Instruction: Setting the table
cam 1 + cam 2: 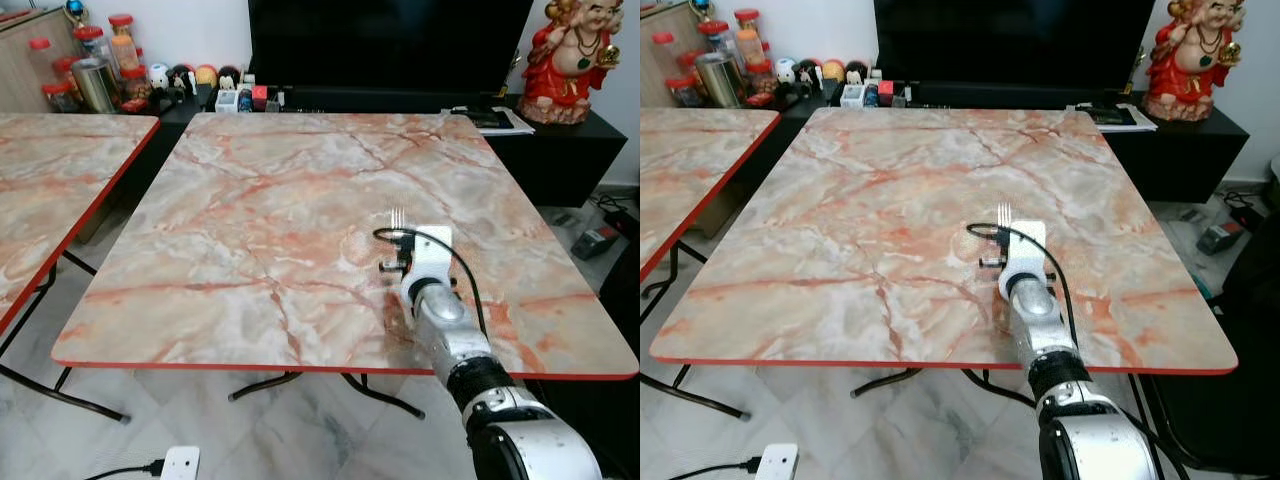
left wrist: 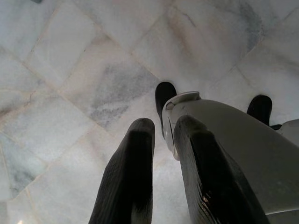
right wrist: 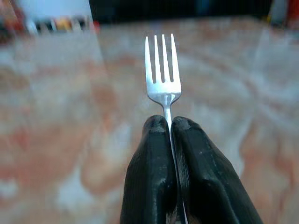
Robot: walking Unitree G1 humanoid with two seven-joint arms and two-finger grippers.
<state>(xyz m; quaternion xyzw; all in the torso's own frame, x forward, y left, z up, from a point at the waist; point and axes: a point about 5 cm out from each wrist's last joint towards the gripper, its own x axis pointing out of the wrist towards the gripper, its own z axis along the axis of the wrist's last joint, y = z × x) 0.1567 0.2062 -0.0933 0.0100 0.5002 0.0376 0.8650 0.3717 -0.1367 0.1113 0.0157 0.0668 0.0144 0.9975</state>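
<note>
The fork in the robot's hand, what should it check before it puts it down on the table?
1. Grip: the right gripper is shut on the fork by its handle: ok.
2. Fork pose: tines point forward, away from the robot: ok.
3. Landing spot: the marble table around the fork is bare: ok.
4. Gap between fork and tabletop: cannot tell.
5. Away from the edge: the fork is over the table, past its near red edge: ok.
6. Left gripper hangs over the floor, out of the way: ok.
</note>
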